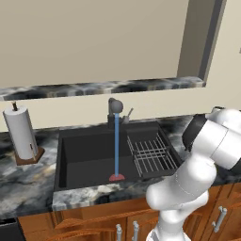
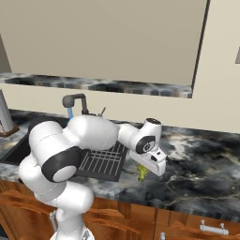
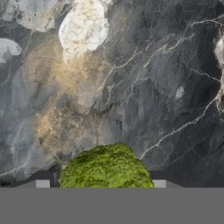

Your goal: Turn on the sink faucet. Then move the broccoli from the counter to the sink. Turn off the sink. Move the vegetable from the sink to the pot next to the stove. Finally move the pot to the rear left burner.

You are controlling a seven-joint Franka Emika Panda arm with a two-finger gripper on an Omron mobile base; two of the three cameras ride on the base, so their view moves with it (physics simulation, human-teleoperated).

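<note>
Reaching low over the marbled table (image 2: 201, 159) at centre-right of the right base frame, just beside the sink (image 1: 84, 155), with the claw (image 2: 142, 174) pointing down at the broccoli (image 3: 106, 168), presumably because the vegetable is next to go into the basin. Running already: a blue stream of water (image 1: 116, 143) falling from the faucet (image 1: 114, 107) at upper centre of the left base frame, so likely working on the second step. Showing in the hand frame as a green crown at bottom centre, sitting between the two pale finger pads (image 3: 42, 183) at lower left and lower right, with dark veined stone above. Appearing in the right base frame as a small yellow-green bit directly under the hand, resting on the stone near the drying rack (image 2: 102, 162). Closing around the head, apparently, pads flanking it on both sides; judging contact as probable, though not telling for certain whether squeezing or merely bracketing. Standing well apart at far left: a paper towel roll (image 1: 20, 132).
</note>
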